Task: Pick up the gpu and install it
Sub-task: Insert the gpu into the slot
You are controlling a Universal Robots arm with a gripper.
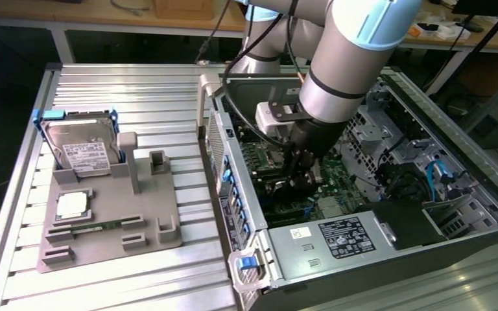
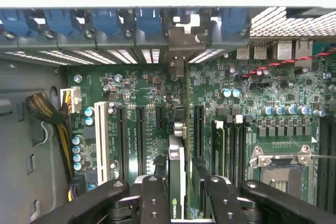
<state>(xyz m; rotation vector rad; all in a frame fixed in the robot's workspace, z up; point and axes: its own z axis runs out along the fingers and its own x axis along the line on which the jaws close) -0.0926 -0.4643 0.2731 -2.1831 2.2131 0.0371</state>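
The gpu stands on edge between my fingers, its green card and silver edge running toward the case's rear slot openings. Its metal end bracket sits at the rear wall among the blue clips. My gripper is part open around the gpu, low over the motherboard and in line with the black expansion slots. In the exterior view, the gripper reaches down into the open computer case. There the card is mostly hidden by the wrist.
A white slot and yellow-black cables lie to one side, the processor socket to the other. Outside the case, a grey holder tray carries a hard drive, a chip and a memory stick.
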